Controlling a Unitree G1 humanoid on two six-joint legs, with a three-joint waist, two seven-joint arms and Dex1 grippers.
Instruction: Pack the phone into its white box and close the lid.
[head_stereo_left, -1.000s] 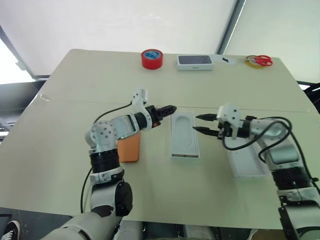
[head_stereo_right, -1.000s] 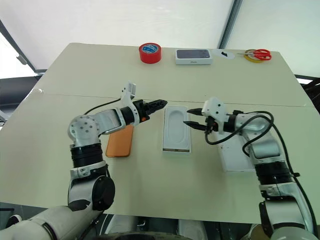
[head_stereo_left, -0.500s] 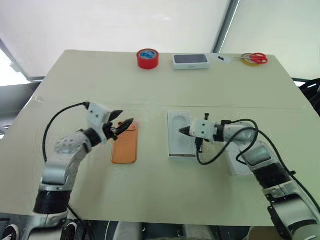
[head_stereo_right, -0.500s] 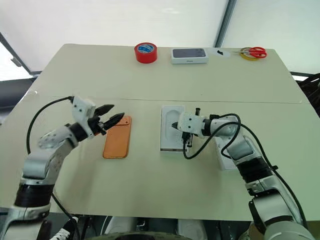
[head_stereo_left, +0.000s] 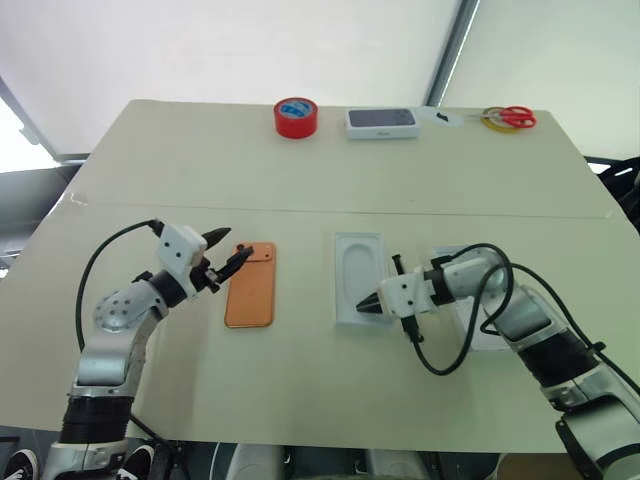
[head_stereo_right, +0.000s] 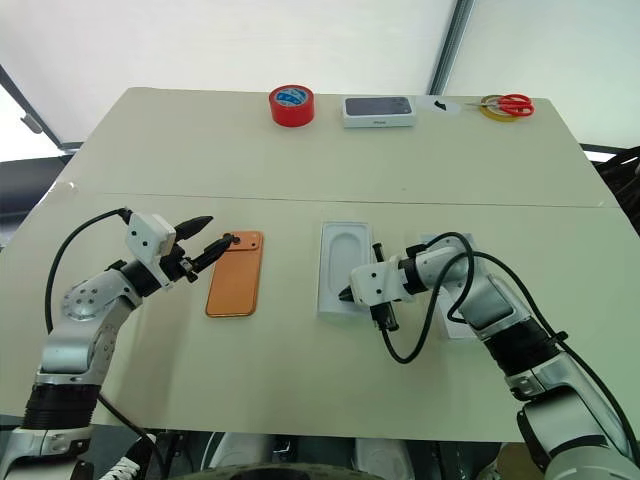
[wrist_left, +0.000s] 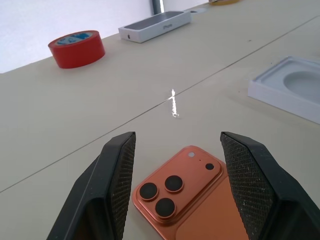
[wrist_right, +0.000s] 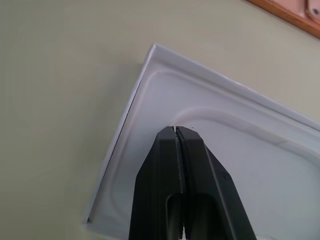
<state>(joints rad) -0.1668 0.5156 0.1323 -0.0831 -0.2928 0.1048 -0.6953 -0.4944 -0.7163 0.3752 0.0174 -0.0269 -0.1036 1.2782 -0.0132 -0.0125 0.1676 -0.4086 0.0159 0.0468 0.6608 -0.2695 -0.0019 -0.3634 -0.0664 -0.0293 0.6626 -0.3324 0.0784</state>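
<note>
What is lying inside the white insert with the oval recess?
The white insert holds nothing in its oval recess. The shut right pincer hovers over its near end, hiding a small part there.

My phone (head_stereo_left: 250, 297) is orange with three dark lenses. At the frame's top sit a red tape roll (head_stereo_left: 295, 117) with blue print and red-handled scissors (head_stereo_left: 514, 117).
</note>
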